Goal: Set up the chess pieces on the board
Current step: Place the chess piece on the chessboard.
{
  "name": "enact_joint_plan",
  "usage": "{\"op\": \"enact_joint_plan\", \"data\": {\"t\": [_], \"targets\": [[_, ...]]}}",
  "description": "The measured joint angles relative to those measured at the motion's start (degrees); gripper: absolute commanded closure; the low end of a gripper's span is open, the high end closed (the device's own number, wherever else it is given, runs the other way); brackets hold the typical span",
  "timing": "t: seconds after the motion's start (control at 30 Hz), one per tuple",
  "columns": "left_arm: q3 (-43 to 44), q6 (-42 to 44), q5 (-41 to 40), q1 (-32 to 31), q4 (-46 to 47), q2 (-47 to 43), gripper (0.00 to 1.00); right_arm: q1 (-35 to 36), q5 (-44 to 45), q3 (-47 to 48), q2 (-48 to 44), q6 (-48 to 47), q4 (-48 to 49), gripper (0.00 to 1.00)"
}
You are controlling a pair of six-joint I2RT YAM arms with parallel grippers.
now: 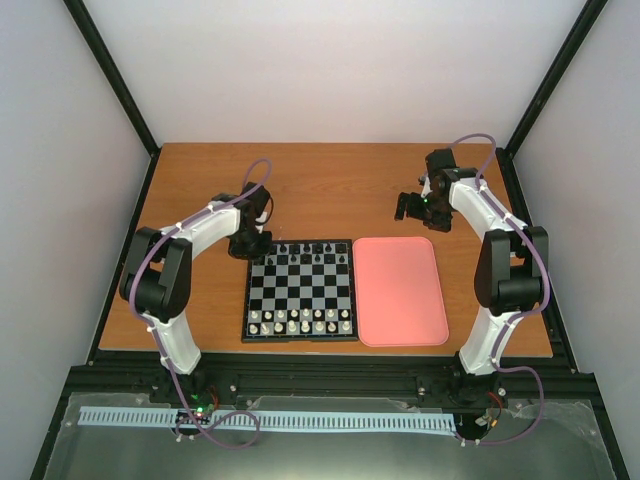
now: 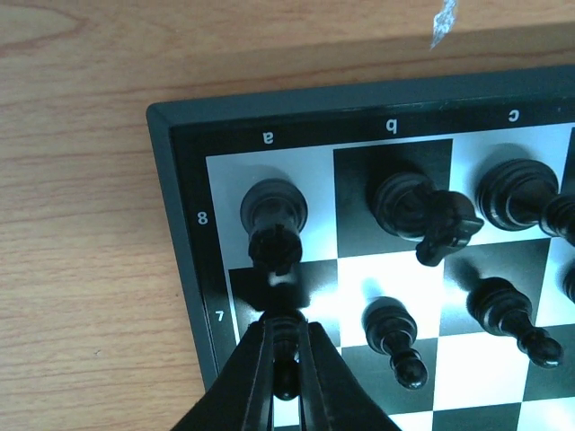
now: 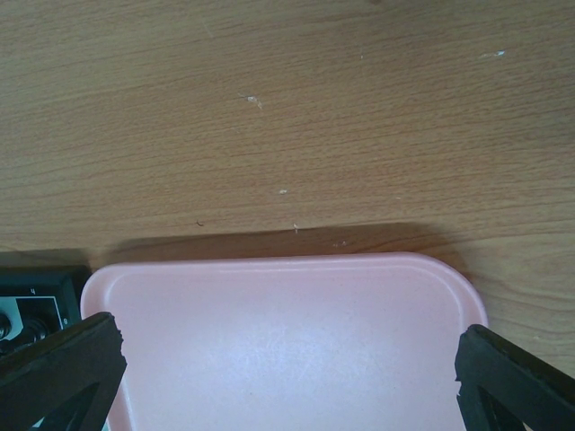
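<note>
The board (image 1: 300, 290) lies at mid-table. Black chess pieces (image 1: 312, 254) stand on its far rows. My left gripper (image 1: 250, 243) is at the board's far left corner. In the left wrist view it (image 2: 286, 330) is shut on a small black pawn (image 2: 286, 359) over the a7 square. A black rook (image 2: 274, 215) stands on a8, and a knight (image 2: 422, 211) and more black pieces (image 2: 395, 332) stand to its right. My right gripper (image 1: 412, 207) hangs open and empty above the table beyond the pink tray. Its fingers (image 3: 63, 364) are spread wide.
The pink tray (image 1: 400, 290) lies right of the board, and its far edge (image 3: 287, 269) shows bare in the right wrist view. White pieces (image 1: 300, 322) fill the board's near rows. Bare wooden table (image 1: 330, 180) lies beyond the board.
</note>
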Motion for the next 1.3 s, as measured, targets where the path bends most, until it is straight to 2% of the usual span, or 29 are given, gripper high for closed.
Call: {"op": "enact_joint_plan", "data": {"t": [0.3,0.53,0.9,1.17,1.3], "targets": [[0.96,0.02,0.24,0.09,0.11,0.76,0.91,0.0,0.0,0.07,0.22,0.0,-0.04,0.0],[1.03,0.24,0.55,0.11,0.42,0.98,0.79,0.0,0.0,0.33,0.7,0.04,-0.04,0.0],[1.01,0.48,0.61,0.13,0.46,0.79,0.72,0.0,-0.04,0.35,0.9,0.17,-0.07,0.0],[0.09,0.48,0.63,0.13,-0.24,-4.0,0.64,0.0,-0.07,0.35,0.9,0.17,-0.09,0.0],[-1.11,0.5,0.92,0.13,-0.76,-7.06,0.64,0.0,-0.13,0.35,0.87,0.2,-0.07,0.0]]}}
